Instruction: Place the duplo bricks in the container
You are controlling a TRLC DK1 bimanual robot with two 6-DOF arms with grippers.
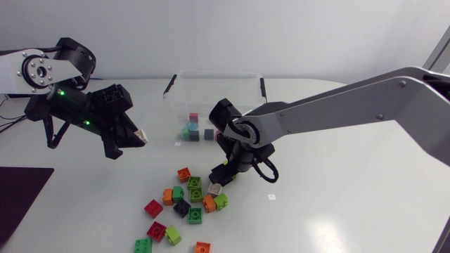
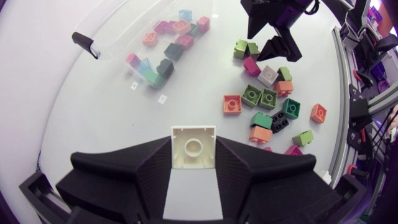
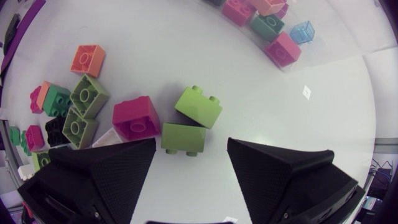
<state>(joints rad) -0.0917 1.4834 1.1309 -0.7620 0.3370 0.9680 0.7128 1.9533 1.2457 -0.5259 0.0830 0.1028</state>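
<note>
White brick is clamped between the fingers of the left gripper, held above the table at about 8 o'clock of the clear container. Pink, teal and dark bricks are seen inside the container. Loose bricks are scattered at 6 o'clock of it. Right gripper is held over that pile with fingers wide apart. Two lime bricks are noted just ahead of the gap, with a magenta brick beside them.

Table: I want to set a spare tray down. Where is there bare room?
Bare: the wide stretch of table right of the loose bricks, and the strip between those bricks and the dark mat. Crowded: around the right gripper, before the container.
</note>
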